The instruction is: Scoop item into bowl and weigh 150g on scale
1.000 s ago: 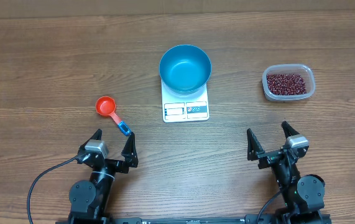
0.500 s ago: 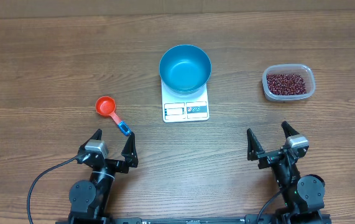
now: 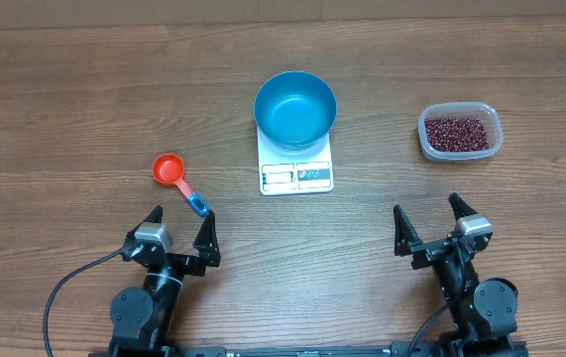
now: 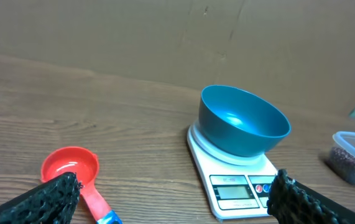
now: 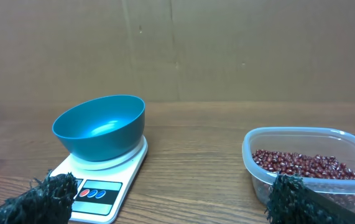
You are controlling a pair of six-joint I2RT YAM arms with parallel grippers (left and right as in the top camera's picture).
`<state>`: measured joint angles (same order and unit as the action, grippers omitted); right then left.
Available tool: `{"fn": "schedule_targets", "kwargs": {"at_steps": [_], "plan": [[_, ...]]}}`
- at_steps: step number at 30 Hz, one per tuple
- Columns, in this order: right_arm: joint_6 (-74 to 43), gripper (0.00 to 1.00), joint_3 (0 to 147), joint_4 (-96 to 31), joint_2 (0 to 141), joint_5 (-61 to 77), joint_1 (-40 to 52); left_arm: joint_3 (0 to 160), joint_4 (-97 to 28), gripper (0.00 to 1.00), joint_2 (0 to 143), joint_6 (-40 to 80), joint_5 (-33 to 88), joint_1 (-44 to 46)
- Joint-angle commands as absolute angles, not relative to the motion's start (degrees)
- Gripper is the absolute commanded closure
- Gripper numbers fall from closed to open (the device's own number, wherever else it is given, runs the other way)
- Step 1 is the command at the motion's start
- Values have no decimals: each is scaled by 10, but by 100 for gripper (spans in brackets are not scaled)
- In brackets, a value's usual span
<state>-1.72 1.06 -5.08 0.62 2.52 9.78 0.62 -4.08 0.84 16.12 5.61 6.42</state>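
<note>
Top centre of the overhead view, the round, deep bright-blue bowl (image 3: 295, 109) sits squarely on the small white rectangular kitchen scale (image 3: 297, 176), with the scale's display strip poking out below it. At the upper right, the heap of small dark red-brown beans (image 3: 455, 133) lies in a clear rounded-rectangular plastic tub (image 3: 425, 145), well apart from the scale. Left of centre, a red plastic measuring scoop with a blue-tipped handle (image 3: 169, 170) rests flat on the brown wood-grain table (image 3: 84, 89), its handle pointing toward the lower right. The left hand (image 3: 180, 220), lower left, has its fingers spread wide and grips nothing — one fingertip is well above the table, only looking close to the scoop's handle end from overhead. The right hand (image 3: 426, 211), lower right, is likewise released, below the tub.
</note>
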Motion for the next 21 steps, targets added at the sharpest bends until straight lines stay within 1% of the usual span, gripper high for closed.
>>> {"fn": "schedule_targets", "kwargs": {"at_steps": [1, 6, 8, 11, 17, 21], "plan": [[-21, 0, 4, -47, 2, 20, 97, 11, -52, 0, 3, 195, 73, 68], [-21, 0, 4, -47, 2, 20, 97, 89, -167, 0, 9, 193, 44, 68], [-21, 0, 4, -47, 2, 20, 97, 140, -223, 0, 27, 193, 16, 68], [-21, 0, 4, -47, 2, 20, 97, 203, -275, 0, 67, 193, -3, 68], [-21, 0, 4, -47, 2, 20, 97, 339, -370, 0, 218, 211, -63, 68], [-21, 0, 4, -47, 2, 20, 97, 425, -429, 0, 347, 211, -66, 68]]}}
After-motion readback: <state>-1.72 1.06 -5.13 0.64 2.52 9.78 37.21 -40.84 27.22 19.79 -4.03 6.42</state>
